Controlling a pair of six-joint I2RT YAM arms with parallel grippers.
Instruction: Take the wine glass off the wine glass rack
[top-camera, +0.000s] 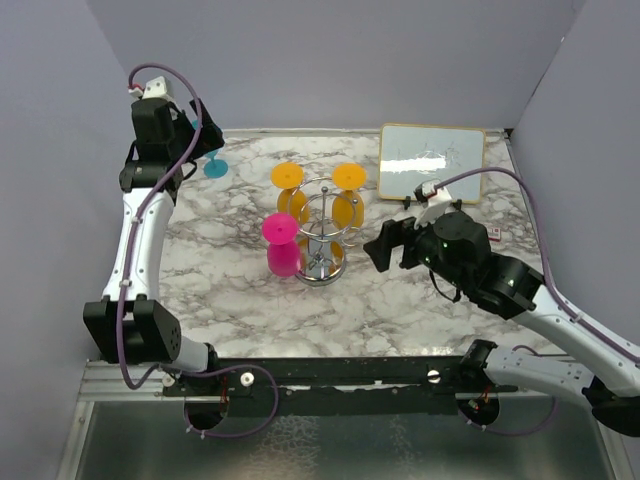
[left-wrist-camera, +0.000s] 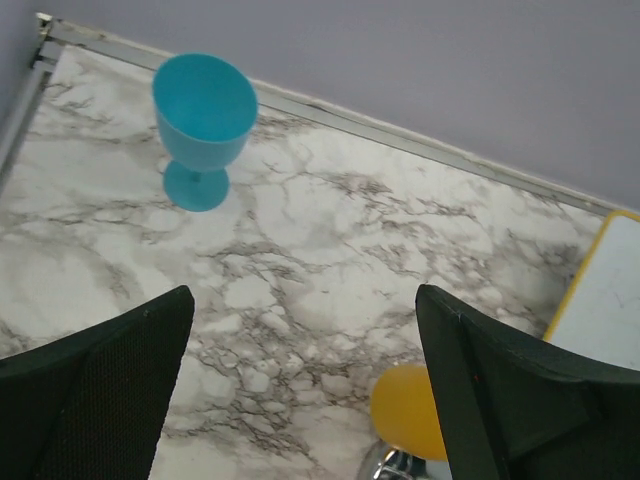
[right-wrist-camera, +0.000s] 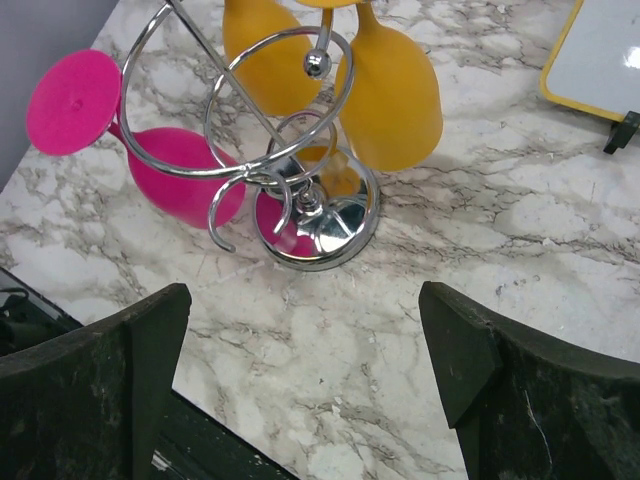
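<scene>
Left fingers (left-wrist-camera: 100, 390) gape empty by the blue wine glass (left-wrist-camera: 203, 115) at the desk's (left-wrist-camera: 330, 260) far-left corner; right fingers (right-wrist-camera: 520, 390) gape empty near the wine glass rack (right-wrist-camera: 318, 222); whiteboard (top-camera: 432, 160) scribble unreadable.

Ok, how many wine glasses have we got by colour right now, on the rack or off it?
Pink wine glass: 1, hanging on the rack
Yellow wine glasses: 2, both hanging on the rack
Teal wine glass: 1, standing upright on the table, away from the rack
Total: 4
</scene>
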